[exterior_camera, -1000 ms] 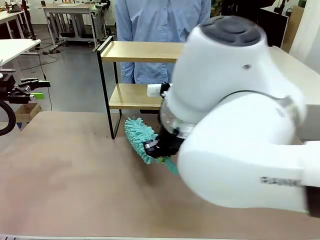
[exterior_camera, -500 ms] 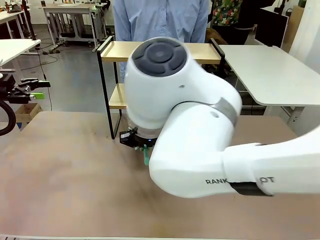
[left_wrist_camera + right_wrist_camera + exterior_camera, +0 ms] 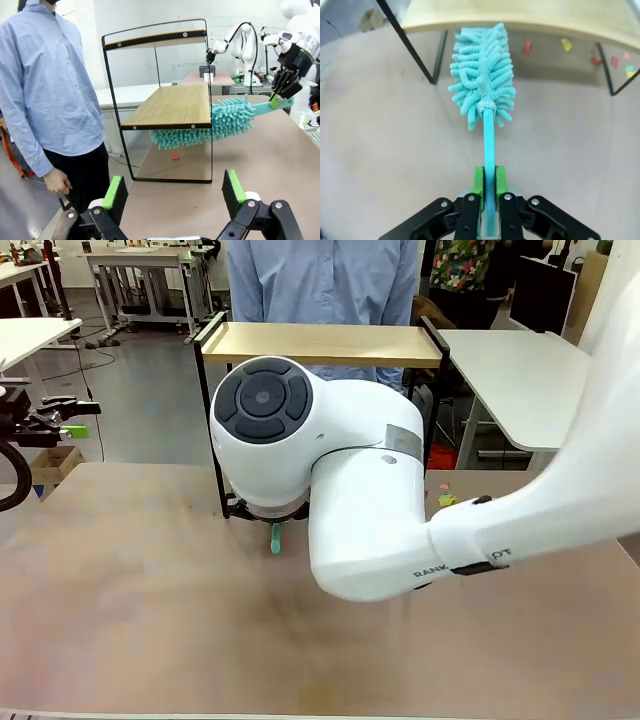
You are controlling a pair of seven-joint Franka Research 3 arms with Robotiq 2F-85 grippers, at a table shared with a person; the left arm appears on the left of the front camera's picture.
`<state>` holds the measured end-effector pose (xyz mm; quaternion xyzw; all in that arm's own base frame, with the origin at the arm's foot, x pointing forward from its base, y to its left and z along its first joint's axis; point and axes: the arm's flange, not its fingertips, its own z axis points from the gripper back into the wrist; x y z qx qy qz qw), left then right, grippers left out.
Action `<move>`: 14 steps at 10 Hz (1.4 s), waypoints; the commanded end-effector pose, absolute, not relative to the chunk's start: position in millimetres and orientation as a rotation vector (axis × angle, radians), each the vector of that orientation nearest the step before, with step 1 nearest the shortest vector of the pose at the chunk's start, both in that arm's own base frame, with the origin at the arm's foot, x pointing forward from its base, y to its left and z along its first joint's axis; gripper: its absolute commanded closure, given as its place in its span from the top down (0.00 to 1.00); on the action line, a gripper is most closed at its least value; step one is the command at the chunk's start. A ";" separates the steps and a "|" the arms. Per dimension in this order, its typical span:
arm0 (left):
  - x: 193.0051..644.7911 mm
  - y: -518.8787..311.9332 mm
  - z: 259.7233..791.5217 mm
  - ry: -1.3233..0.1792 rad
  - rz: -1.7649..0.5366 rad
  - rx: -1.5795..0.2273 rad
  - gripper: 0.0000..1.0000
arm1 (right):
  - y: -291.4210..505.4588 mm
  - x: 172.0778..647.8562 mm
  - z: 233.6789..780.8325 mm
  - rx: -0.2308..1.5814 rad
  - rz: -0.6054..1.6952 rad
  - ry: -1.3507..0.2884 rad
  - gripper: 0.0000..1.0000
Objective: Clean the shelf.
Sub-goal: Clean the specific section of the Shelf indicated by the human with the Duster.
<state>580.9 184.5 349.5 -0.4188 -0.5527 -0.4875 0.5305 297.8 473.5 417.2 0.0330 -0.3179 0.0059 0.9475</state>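
Right gripper (image 3: 489, 181): clamping the duster's thin handle between its green pads, aiming at the shelf.
Duster (image 3: 482, 80): teal, its fluffy head reaching under the shelf's lower board; can't tell if it's touching.
Shelf (image 3: 320, 343): standing at the middle of the tabletop's (image 3: 120, 620) far edge.
Left gripper (image 3: 174, 192): fingers standing wide apart, holding nothing, facing the shelf's end.
Scraps (image 3: 527, 47): small coloured bits lying on the tabletop beneath the shelf.
Person (image 3: 320, 280): standing just beyond the far edge, behind the shelf.

Room lies open between the two boards of the shelf (image 3: 170, 107); the duster (image 3: 230, 117) blocks underneath
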 end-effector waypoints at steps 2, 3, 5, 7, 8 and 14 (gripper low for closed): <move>580.1 182.9 352.3 -1.325 -1.172 -0.995 1.00 | 554.9 344.8 359.3 0.083 -0.014 -0.673 0.12; 580.1 182.9 352.3 -1.325 -1.172 -0.995 1.00 | 557.9 349.3 355.2 0.095 -0.012 -0.682 0.12; 580.1 182.9 352.3 -1.325 -1.172 -0.995 1.00 | 559.9 353.3 355.0 0.123 -0.003 -0.677 0.12; 580.1 182.9 352.3 -1.325 -1.172 -0.995 1.00 | 559.7 356.9 356.4 0.142 -0.015 -0.653 0.12; 580.1 182.9 352.3 -1.325 -1.172 -0.995 1.00 | 558.9 356.5 353.9 0.142 -0.022 -0.625 0.12; 580.1 182.9 352.3 -1.325 -1.172 -0.995 1.00 | 558.5 354.1 347.4 0.137 -0.050 -0.596 0.12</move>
